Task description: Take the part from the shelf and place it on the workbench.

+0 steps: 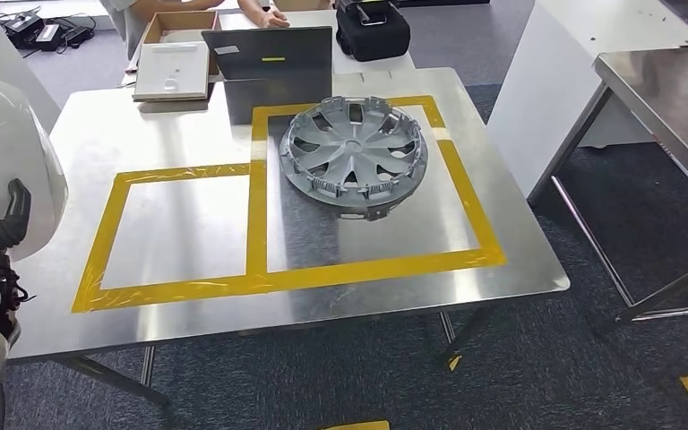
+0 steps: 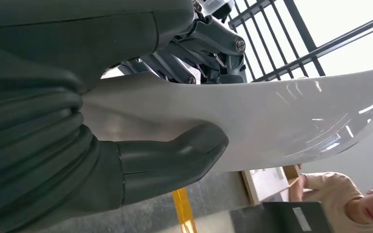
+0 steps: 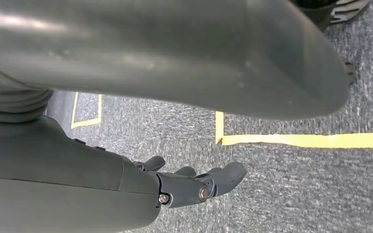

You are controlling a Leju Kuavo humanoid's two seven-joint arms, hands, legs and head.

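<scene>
1. Head view looks down on a steel bench (image 1: 143, 134) marked with two yellow tape rectangles (image 1: 260, 278) side by side.
2. A grey wheel cover (image 1: 354, 154) lies flat on the bench inside the right rectangle, toward its far edge and overlapping the far strip of tape.
3. At the left edge of the same view, the left robot hand (image 1: 0, 224) is raised beside a large white curved panel (image 1: 9, 152), with a dark finger pointing up.
4. Left wrist view shows that robot hand (image 2: 170, 160) grasping the white panel (image 2: 281, 121): the thick grey thumb (image 2: 189, 148) presses on one face and the fingers (image 2: 209, 43) lie over the other.
5. Right wrist view shows the right robot hand (image 3: 194, 182) hanging above grey carpet (image 3: 296, 194) with yellow tape lines (image 3: 311, 140); its fingers are extended, slightly apart, and grasp nothing.
6. Beyond the bench stand an open laptop, an open cardboard box (image 1: 179, 27), a flat light grey box (image 1: 172, 72) and a black case (image 1: 372, 31).
7. A person's hand (image 1: 273, 16) rests on the far table; a person in a tan shirt (image 2: 340, 194) appears in the left wrist view.
8. Another steel bench (image 1: 672, 98) stands to the right.
</scene>
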